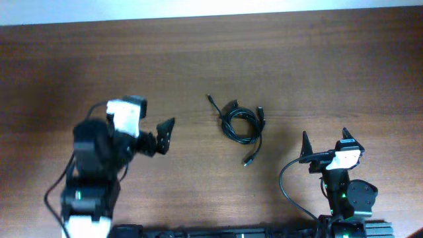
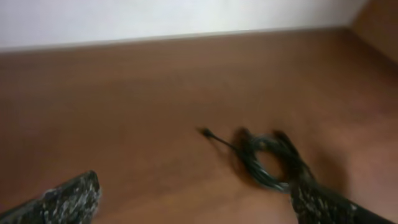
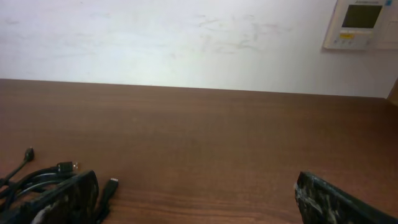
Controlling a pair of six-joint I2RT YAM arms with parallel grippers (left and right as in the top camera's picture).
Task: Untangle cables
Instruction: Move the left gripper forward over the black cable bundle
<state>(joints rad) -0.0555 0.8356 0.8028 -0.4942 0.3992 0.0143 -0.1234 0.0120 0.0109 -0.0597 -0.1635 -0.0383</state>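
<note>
The cables [image 1: 242,120] lie in one small black coil with plug ends straggling out, to the right of the left gripper [image 1: 168,134] and ahead-left of the right gripper [image 1: 324,141]. Both grippers are spread wide and hold nothing, the left one pointing at the coil.

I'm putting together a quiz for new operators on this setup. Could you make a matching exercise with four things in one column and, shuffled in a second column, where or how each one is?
Things:
1. cables
2. left gripper
3. right gripper
4. wall panel

Places or states:
A. open, near the front edge of the table, right of the heap
B. on the white wall, in the right wrist view only
C. coiled in one black heap mid-table
D. open, left of the heap, tips toward it

Pairs: 1-C, 2-D, 3-A, 4-B
</note>
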